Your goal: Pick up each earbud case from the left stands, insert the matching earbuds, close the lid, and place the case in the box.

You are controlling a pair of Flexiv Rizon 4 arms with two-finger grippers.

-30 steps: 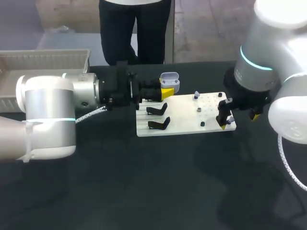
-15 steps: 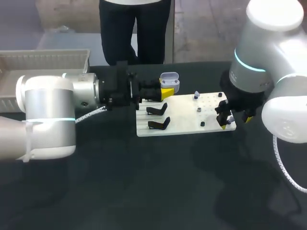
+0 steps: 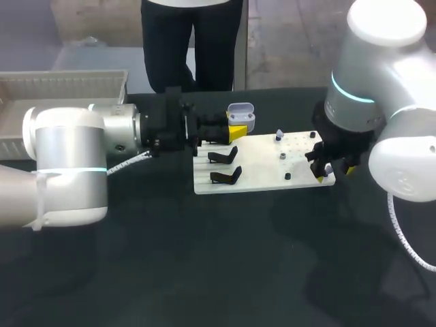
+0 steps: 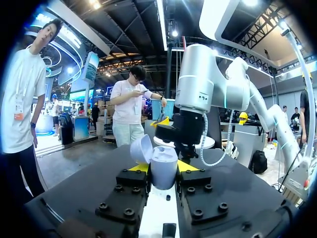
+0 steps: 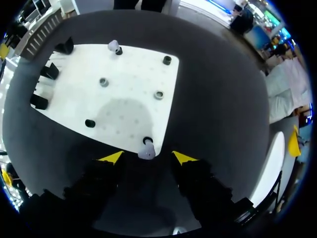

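Lower sides of the earbud case (image 4: 163,159) hidden within the left gripper (image 4: 163,167); box (image 3: 68,85) cut off by the head view's edge.

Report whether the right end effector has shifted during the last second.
Yes. The right end effector has edged leftward, its outer yellow tip now nearer the white board's right edge.

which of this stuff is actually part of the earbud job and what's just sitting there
Job: open earbud case held in left claw; earbud between the open right claw tips; second earbud on its peg; box.
Idle for now: empty stands; empty sockets on the white board.
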